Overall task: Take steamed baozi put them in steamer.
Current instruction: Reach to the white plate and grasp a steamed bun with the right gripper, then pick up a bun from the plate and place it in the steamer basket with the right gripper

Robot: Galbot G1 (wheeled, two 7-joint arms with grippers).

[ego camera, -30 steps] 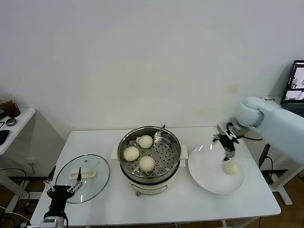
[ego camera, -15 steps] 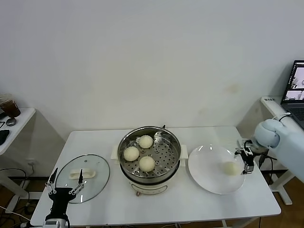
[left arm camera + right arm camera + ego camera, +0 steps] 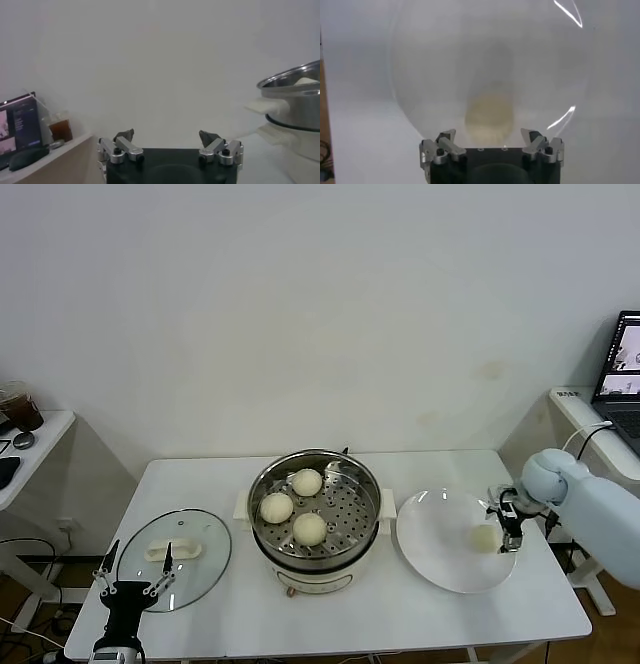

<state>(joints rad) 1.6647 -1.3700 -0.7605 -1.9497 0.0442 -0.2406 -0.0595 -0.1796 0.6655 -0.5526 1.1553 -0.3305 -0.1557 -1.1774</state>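
The steamer [image 3: 314, 519] stands mid-table with three baozi on its perforated tray: one at the back [image 3: 306, 482], one at the left [image 3: 276, 507], one at the front [image 3: 309, 528]. A fourth baozi [image 3: 485, 538] lies on the white plate [image 3: 440, 559] to the right. My right gripper [image 3: 506, 526] is open, low at the plate's right edge, right beside that baozi. In the right wrist view the baozi [image 3: 489, 114] lies just ahead of the open right gripper [image 3: 491, 137]. My left gripper [image 3: 135, 584] is open and empty, parked at the table's front left.
A glass lid [image 3: 174, 557] with a white handle lies flat on the table left of the steamer. The steamer's side [image 3: 295, 112] shows in the left wrist view. A side table with a cup [image 3: 20, 408] stands far left. A laptop [image 3: 622, 362] is far right.
My right gripper has swung from above the plate's back out to the plate's right side, dropped lower, then edged in toward the baozi. The left arm stays put.
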